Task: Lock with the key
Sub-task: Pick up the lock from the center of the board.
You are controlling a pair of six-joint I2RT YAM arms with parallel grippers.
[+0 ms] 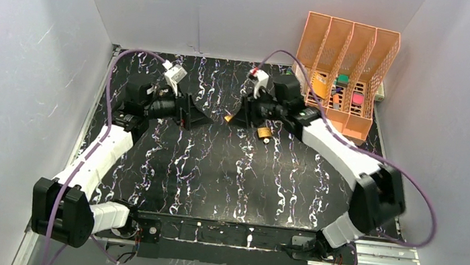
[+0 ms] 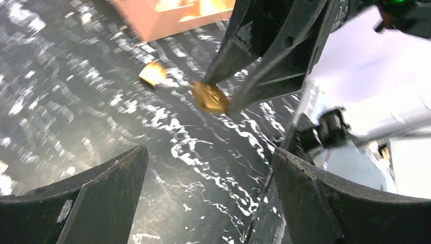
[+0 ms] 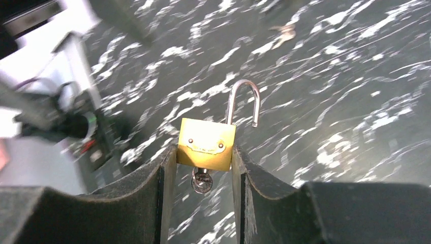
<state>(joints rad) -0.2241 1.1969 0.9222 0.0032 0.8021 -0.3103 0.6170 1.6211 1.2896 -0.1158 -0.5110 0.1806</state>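
Observation:
A brass padlock [image 3: 206, 142] with its silver shackle [image 3: 244, 99] swung open sits between the fingers of my right gripper [image 3: 204, 153], which is shut on its body and holds it above the black marbled table. A silver key [image 3: 202, 182] sticks out of the lock's underside, between the fingers. In the top view the padlock [image 1: 228, 117] is at the tip of the right gripper [image 1: 238, 114], mid-table at the back. My left gripper [image 1: 195, 117] is open and empty, a short way left of the lock and facing it. The left wrist view shows the padlock [image 2: 209, 97] ahead of the left gripper [image 2: 209, 157].
A second small brass item [image 1: 264, 133] lies on the table [image 1: 226, 179] beside the right gripper; it also shows in the left wrist view [image 2: 152, 73]. An orange file organiser [image 1: 344, 71] with small items stands at the back right. Grey walls surround the table.

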